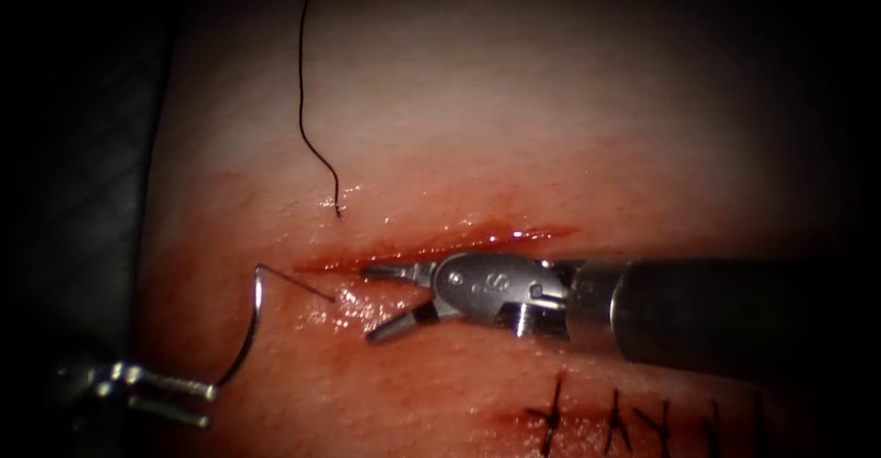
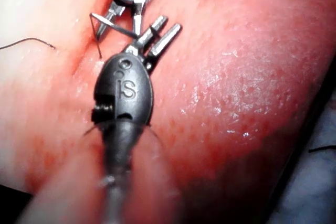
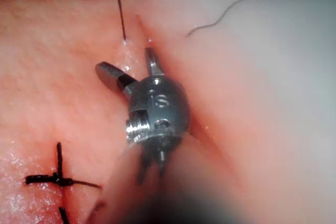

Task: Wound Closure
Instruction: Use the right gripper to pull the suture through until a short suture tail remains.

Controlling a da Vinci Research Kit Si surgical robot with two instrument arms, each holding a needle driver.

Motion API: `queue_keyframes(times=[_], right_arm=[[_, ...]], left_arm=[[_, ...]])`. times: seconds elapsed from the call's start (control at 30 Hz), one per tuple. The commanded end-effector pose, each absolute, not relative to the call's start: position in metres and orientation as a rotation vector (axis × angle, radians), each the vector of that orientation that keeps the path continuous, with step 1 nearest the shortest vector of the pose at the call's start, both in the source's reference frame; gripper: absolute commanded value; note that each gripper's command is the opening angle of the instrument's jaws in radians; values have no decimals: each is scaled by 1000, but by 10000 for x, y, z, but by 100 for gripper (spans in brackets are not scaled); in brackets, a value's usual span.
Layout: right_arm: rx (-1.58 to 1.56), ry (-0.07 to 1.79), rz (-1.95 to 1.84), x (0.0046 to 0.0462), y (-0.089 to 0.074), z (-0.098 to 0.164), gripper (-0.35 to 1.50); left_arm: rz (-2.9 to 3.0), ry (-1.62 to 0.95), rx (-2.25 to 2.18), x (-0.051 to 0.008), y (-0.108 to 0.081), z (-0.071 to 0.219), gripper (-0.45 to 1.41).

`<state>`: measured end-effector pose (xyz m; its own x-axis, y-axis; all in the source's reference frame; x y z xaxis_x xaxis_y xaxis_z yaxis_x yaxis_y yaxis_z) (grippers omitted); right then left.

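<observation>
The cut (image 1: 459, 238) runs across the tissue (image 1: 551, 128), wet with red fluid. My left tool (image 1: 209, 403) is at the lower left, shut on one end of the curved needle (image 1: 250, 329), which arcs upward free of the tissue. From the needle's other end, thread (image 1: 298, 284) runs into the tissue just below the cut. It comes out above the cut, and this far strand (image 1: 301, 100) trails away. My right tool (image 1: 372, 304) lies along the cut's lower edge, jaws open, holding nothing. The left wrist view shows the left tool (image 2: 170, 23) and needle (image 2: 113, 23). The right wrist view shows the open right tool (image 3: 128, 66).
Several finished dark stitches (image 1: 551, 412) sit in a row at the lower right, and one stitch (image 3: 58, 179) appears beside the right tool's shaft. The tissue's left edge drops off into dark cloth (image 1: 83, 192).
</observation>
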<state>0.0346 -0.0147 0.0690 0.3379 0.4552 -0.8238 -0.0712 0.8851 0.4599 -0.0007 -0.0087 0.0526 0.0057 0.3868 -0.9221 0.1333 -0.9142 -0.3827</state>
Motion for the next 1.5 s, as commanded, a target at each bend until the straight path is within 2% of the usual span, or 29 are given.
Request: queue_keyframes(times=[0.03,0.17,0.2,0.27,0.5,0.57,0.63,0.8,0.87,1.5], right_arm=[[381,1202,356,356,-146,689,83],[387,1248,356,365,-143,686,79],[406,1262,369,373,-142,687,84],[412,1269,372,377,-142,688,78],[401,1264,383,388,-135,696,76],[401,1266,386,389,-138,697,59],[424,1240,374,390,-148,700,15],[433,1233,366,383,-151,704,-1],[452,1221,374,379,-150,705,-35],[564,1202,405,375,-195,649,-35]], left_arm=[[2026,-541,-2093,-13,-89,530,-45],[2049,-506,-2094,-12,-92,527,-45],[2051,-498,-2090,-12,-94,526,-45],[2055,-494,-2088,-12,-97,526,-45],[2065,-481,-2086,-14,-106,528,-45],[2068,-478,-2085,-14,-108,528,-45],[2068,-478,-2085,-14,-108,528,-45],[2068,-478,-2084,-14,-108,527,-45],[2068,-477,-2083,-14,-109,526,-45],[2097,-407,-2050,-20,-130,538,-45]])
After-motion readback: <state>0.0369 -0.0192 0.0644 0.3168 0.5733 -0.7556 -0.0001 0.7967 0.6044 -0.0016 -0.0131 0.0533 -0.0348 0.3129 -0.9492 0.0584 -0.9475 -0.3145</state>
